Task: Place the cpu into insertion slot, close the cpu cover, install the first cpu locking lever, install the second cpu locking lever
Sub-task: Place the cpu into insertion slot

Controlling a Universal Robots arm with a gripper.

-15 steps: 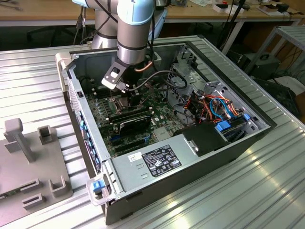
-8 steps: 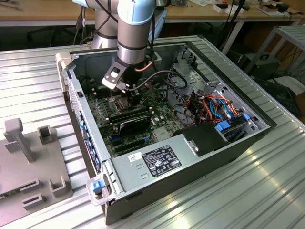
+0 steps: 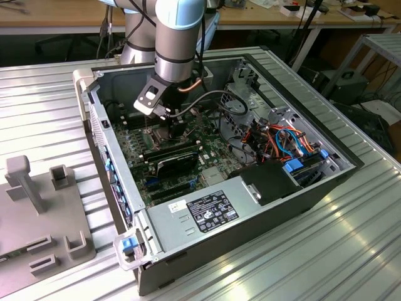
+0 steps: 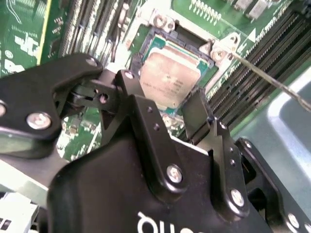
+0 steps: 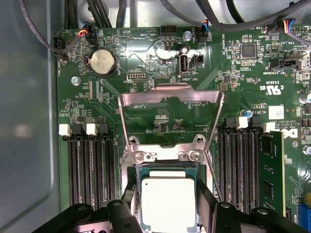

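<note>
The cpu [image 4: 170, 73] [image 5: 168, 196], a small square chip with a beige metal top, lies in the insertion slot [image 5: 136, 175] on the green motherboard. My gripper [image 4: 163, 92] [image 5: 167, 206] is down over it, one black finger against each of two opposite edges of the chip, shut on it. The cpu cover [image 5: 170, 93], a thin metal frame with a large window, stands flipped open from its hinge [image 5: 165, 155] beside the slot. A thin wire locking lever [image 4: 272, 77] [image 5: 210, 170] sticks out free beside the slot. In the exterior view the gripper [image 3: 172, 128] reaches down inside the open computer case.
Long black memory slots [image 5: 92, 165] flank the socket on both sides, one holding a module [image 5: 272, 170]. A coin battery [image 5: 103, 62] and cables lie beyond the cover. The power supply [image 3: 213, 210] and case walls [image 3: 94, 119] surround the board. A grey fixture [image 3: 37, 213] sits at the exterior view's left.
</note>
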